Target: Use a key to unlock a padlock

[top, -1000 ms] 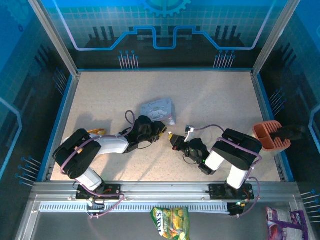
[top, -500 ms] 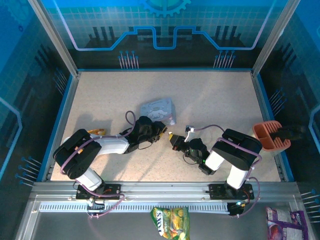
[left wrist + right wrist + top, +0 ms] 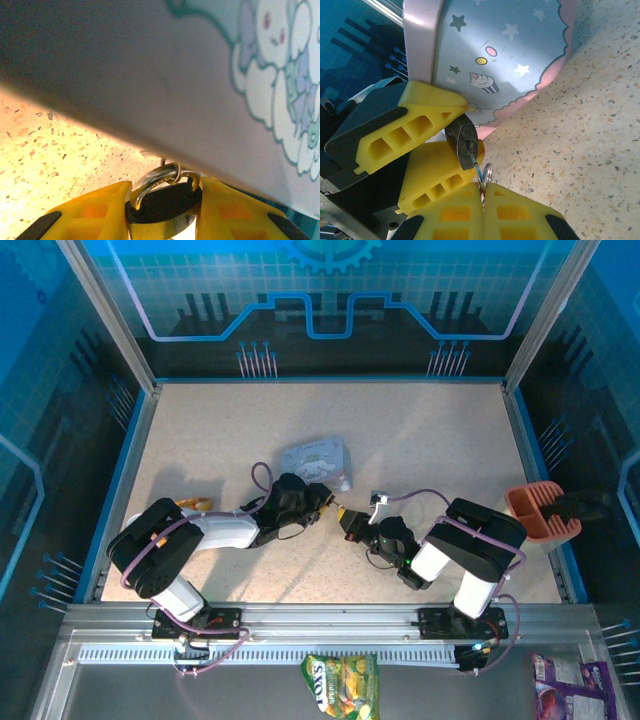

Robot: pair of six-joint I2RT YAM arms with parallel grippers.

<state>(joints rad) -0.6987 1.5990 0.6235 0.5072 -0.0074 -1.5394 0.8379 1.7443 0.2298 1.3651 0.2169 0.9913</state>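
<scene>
Two yellow pairs | left jaws clamp dark metal padlock (image 3: 463,144) beside glossy tin (image 3: 512,55) | right jaws pinched shut on slim key (image 3: 475,167), tip in keyhole

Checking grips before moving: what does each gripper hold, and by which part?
Left gripper clamps the padlock by its body; right gripper pinches the key by its head, blade at the keyhole.

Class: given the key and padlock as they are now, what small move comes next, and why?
Probably draw the right gripper back, pulling the key out: its tip sits in the keyhole of the padlock clamped by the left gripper, blade mostly exposed.
</scene>
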